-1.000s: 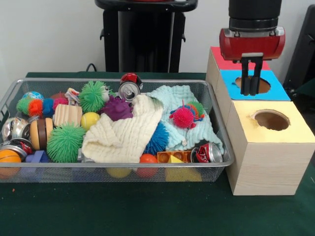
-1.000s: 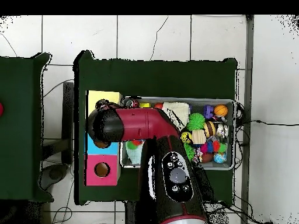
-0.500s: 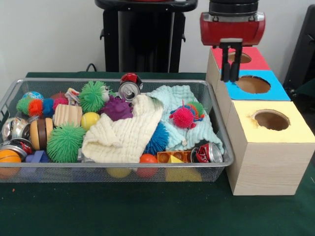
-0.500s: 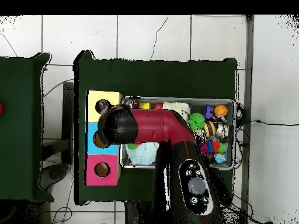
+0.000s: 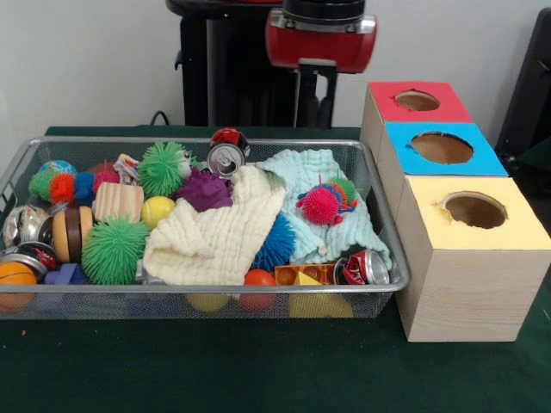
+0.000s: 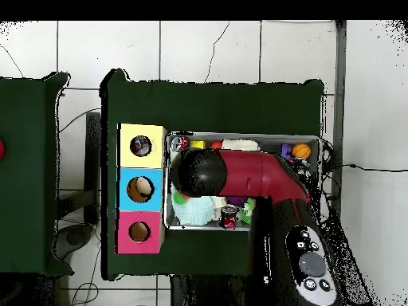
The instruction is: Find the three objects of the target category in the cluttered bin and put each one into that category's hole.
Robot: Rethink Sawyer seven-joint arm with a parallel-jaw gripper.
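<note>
Since a second ago the gripper (image 5: 315, 95) had swung away from above the blue box (image 5: 441, 148) and come across to hang over the right end of the wire bin (image 5: 392, 249), above the pale blue cloth (image 5: 314, 172); I took that to mean one drop was finished and the search was starting again; its fingers hung close together with nothing between them, so I read the hand as empty and nearly closed.

Going left to right along the bin in the front view, I saw crushed cans at the left end (image 5: 24, 225), an orange ball (image 5: 15, 277), a green spiky ball (image 5: 114, 248), a cream cloth (image 5: 215, 228), an upright can (image 5: 225, 158), a pink spiky ball (image 5: 320, 205) lying on the pale blue cloth, and another can (image 5: 366, 267) in the near right corner; I could not tell which category was wanted, though the overhead view showed something lying in the blue hole (image 6: 140, 188) and something in the yellow one (image 6: 141, 146).

Beside the bin stood the yellow box (image 5: 472, 258), the blue one and the red box (image 5: 417, 101) in a row; all rested on a dark green table cover (image 5: 215, 370); beyond it the overhead showed a pale tiled floor (image 6: 215, 48) with cables trailing.
</note>
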